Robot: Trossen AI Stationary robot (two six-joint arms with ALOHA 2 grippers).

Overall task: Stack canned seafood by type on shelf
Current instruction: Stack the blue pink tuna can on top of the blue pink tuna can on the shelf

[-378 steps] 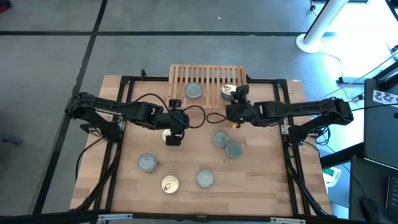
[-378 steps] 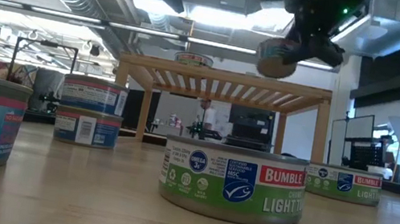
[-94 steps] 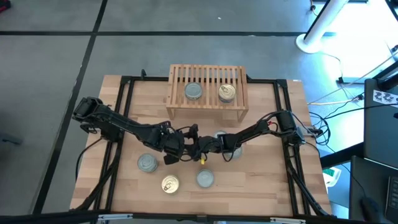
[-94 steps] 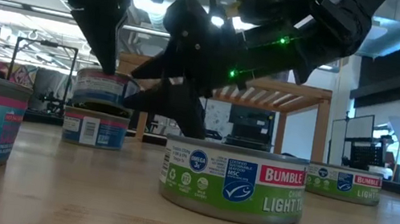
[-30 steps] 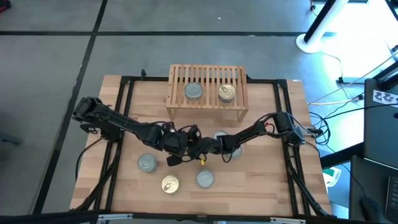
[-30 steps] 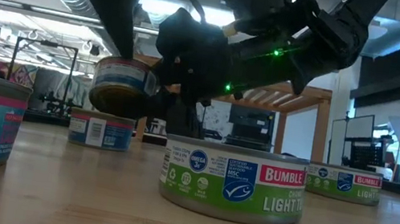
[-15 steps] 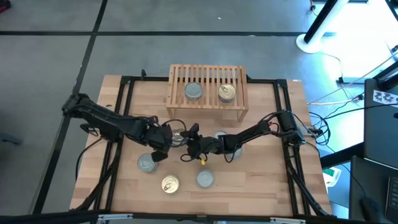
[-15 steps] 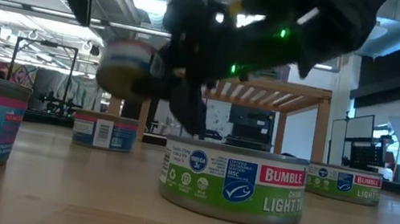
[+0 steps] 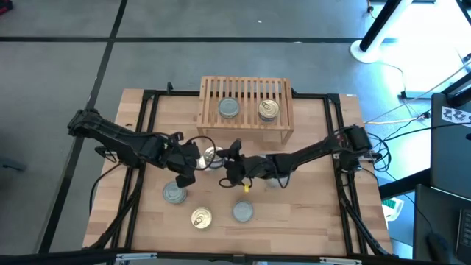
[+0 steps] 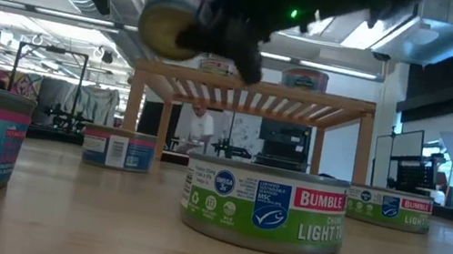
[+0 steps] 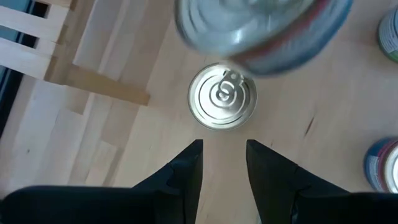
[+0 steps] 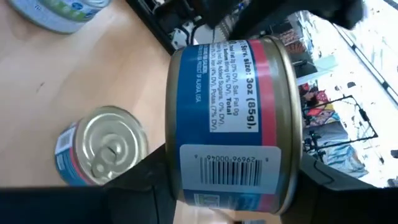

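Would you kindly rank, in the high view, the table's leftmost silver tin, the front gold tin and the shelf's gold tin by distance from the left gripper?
From the left gripper:
1. leftmost silver tin, just beside it.
2. front gold tin, near the table's front edge.
3. shelf's gold tin, far back, to the right.

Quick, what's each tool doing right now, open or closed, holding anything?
Left tool: open, empty, above a gold-topped tin on the table.
Right tool: closed on a blue-and-red tin, held in the air.

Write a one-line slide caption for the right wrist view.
Right hand holds a blue-and-red labelled tin on its side above the wooden table; a matching gold-topped tin stands below.
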